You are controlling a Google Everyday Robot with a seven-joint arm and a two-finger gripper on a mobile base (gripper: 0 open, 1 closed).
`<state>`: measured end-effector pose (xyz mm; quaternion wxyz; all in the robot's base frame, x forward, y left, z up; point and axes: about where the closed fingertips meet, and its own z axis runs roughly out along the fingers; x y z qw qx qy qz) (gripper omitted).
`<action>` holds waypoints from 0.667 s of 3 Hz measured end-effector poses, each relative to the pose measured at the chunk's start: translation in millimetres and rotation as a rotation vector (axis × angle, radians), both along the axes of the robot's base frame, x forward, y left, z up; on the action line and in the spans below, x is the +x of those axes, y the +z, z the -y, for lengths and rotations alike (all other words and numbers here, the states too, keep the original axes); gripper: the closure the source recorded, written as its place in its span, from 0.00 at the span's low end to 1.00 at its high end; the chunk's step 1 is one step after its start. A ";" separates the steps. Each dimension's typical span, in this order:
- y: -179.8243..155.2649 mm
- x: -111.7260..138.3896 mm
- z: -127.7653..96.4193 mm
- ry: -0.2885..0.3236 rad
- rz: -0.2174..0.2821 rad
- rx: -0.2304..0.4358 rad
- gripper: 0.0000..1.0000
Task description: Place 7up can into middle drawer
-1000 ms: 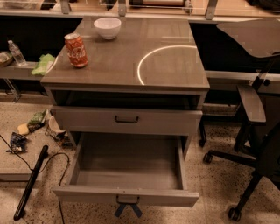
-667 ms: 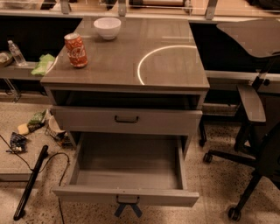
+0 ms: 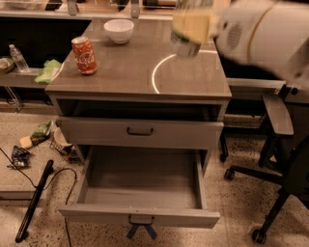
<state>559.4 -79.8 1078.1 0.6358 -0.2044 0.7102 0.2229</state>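
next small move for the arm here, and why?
Probably carry the can forward and down. The tool is at top right, above the cabinet top, with the 7up can at its tip. The middle drawer stands pulled open, well below it and nearer the front.

Cola can (image 3: 84,55) near white bowl (image 3: 119,30)

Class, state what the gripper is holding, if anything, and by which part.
The gripper, at upper right above the cabinet, holds the 7up can in mid-air; which part it grips cannot be told.
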 end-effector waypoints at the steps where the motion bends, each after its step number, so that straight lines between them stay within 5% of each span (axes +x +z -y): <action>1: -148.5 -14.1 -57.9 0.096 -0.218 -0.055 1.00; 2: -148.5 -14.1 -57.9 0.096 -0.218 -0.055 1.00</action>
